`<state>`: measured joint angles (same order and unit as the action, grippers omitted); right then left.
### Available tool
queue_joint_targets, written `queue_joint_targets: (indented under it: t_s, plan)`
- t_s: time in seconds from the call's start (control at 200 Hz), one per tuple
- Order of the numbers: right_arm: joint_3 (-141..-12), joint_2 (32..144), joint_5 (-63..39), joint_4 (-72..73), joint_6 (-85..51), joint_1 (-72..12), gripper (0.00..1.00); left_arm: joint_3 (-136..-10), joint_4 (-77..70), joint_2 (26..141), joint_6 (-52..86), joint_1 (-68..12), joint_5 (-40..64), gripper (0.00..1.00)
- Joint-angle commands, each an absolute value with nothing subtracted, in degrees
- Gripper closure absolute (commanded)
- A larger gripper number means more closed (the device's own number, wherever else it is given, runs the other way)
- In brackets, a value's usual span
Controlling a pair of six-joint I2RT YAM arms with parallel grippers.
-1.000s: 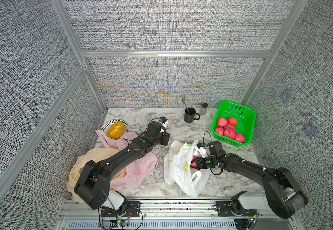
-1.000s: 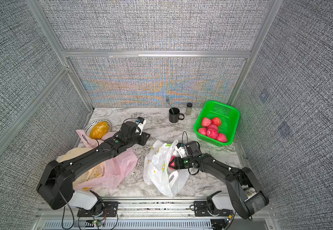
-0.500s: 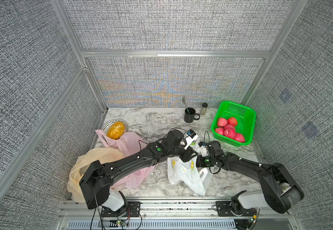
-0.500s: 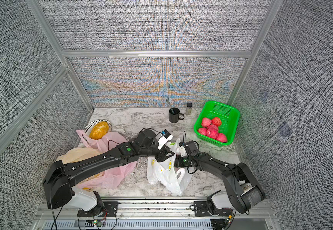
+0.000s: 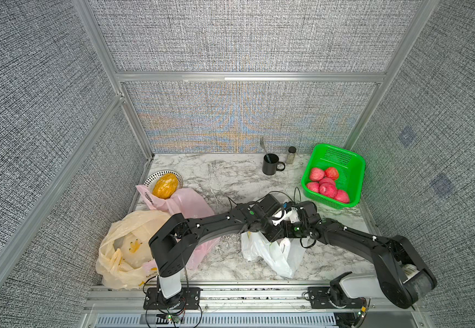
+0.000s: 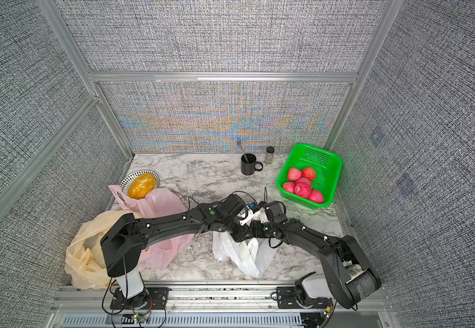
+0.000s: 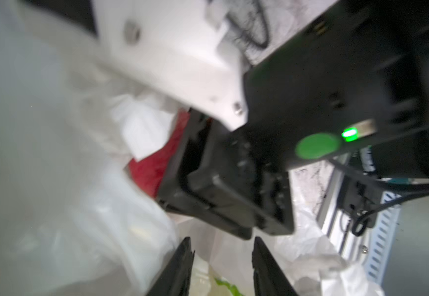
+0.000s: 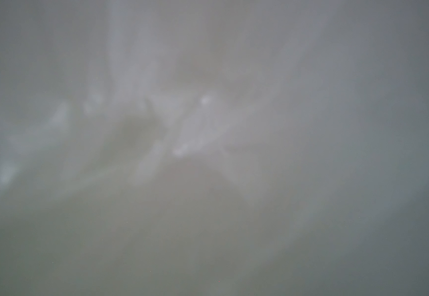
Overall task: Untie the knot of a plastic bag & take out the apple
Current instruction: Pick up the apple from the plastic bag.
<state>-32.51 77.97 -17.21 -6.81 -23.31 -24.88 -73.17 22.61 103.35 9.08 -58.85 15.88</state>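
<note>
The white plastic bag hangs bunched at the table's front middle, where both arms meet over its top. My left gripper is open, its two fingers apart just above bag film, gripping nothing. My right gripper reaches into the bag mouth. In the left wrist view its black fingers close against a red apple, half covered by white film. The right wrist view shows only blurred grey plastic. The knot is hidden.
A green basket holding several red apples stands at the back right. A black mug and a small jar stand at the back. On the left lie a pink bag, a yellowish bag and a plate with an orange fruit.
My left arm has swung right from beside the pink bag to the white bag's top, next to the right gripper. The bag has been drawn up and bunched. The right arm barely moved.
</note>
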Motion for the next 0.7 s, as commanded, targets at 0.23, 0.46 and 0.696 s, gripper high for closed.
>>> queue_joint_targets:
  t_s: [0.23, 0.46, 0.696]
  plan:
    - [-31.72, 76.54, -16.72, -7.62, -23.01, -23.40, 0.43, -73.27, 28.16, 113.76, 14.85, -49.54, 2.71, 0.60]
    - [-31.69, 74.75, -19.94, -7.10, -22.35, -21.83, 0.23, -69.39, 20.22, 112.86, 16.84, -47.29, 2.92, 0.60]
    - [-35.62, 69.29, -19.53, -12.68, -23.88, -22.28, 0.02, -67.15, 18.11, 111.57, 17.49, -47.33, 3.17, 0.60]
